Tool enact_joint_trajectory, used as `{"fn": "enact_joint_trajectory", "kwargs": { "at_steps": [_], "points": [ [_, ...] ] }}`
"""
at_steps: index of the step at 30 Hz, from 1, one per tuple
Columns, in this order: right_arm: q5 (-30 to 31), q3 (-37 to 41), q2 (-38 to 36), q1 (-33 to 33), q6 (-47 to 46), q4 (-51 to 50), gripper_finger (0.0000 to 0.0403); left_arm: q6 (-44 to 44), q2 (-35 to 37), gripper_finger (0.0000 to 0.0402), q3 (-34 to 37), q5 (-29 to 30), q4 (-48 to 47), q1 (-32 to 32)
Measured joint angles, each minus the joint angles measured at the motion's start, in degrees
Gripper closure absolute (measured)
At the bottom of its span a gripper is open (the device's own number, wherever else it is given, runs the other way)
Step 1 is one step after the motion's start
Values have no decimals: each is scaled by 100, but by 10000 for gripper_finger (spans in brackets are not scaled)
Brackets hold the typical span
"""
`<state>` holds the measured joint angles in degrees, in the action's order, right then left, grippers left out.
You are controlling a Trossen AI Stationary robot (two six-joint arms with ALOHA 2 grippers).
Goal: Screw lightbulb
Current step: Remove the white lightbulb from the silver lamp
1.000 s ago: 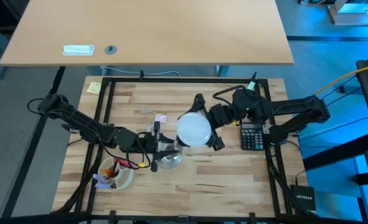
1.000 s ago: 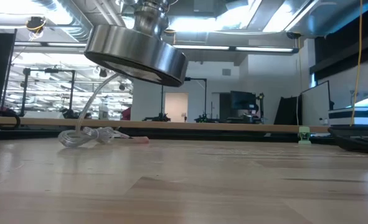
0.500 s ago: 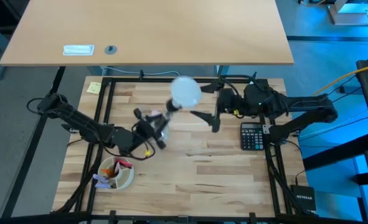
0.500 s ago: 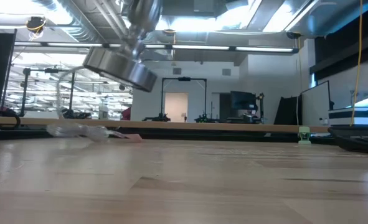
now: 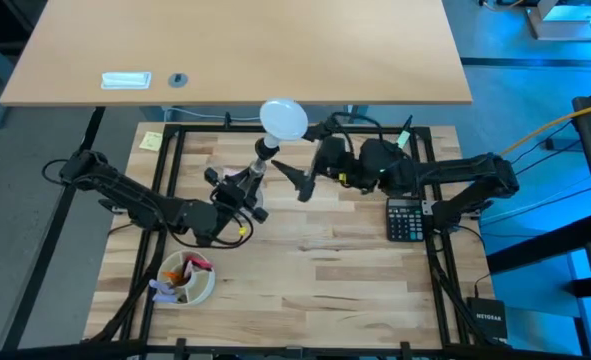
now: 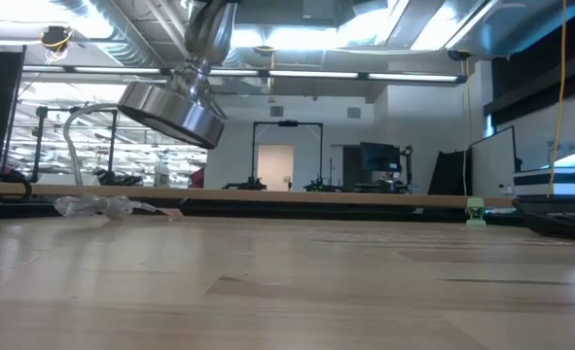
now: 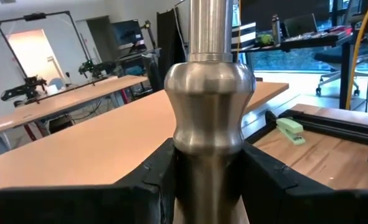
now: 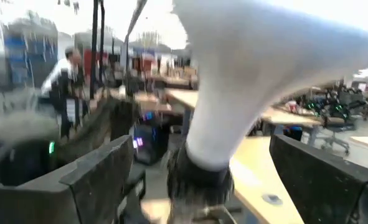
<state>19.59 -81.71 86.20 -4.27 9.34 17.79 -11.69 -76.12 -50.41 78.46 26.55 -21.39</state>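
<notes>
Sitting in the black socket of the silver stand [image 5: 258,166], the lightbulb [image 5: 283,118] is up off the tabletop [image 5: 355,280] near its far edge, stand tilted, foot [image 6: 170,110] in the air. Left gripper [image 5: 237,190] fingers [image 7: 143,186] pinch the stand's shaft. Right gripper [image 5: 297,178] sits just beside the stand, fingers [image 8: 99,177] spread wide, 1 on each side of the bulb neck, not touching. Calculator [image 5: 406,219] lies to the right, bowl [image 5: 187,279] at front left.
</notes>
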Motion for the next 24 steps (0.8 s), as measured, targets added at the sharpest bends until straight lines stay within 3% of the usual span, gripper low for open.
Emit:
{"fn": "enact_joint_trajectory", "kwargs": {
  "at_steps": [9,15,20,24],
  "points": [
    [-128,-2,389,257,-504,1322,24,-59,-2,282,0,13,-13,0],
    [24,-3,546,307,-502,1479,28,-56,-4,282,0,13,-14,0],
    [36,-2,566,330,-493,1611,74,-55,-4,282,0,13,-13,0],
    [-26,-2,565,327,-353,1627,144,-54,-7,282,0,-7,-18,0]
  ]
}}
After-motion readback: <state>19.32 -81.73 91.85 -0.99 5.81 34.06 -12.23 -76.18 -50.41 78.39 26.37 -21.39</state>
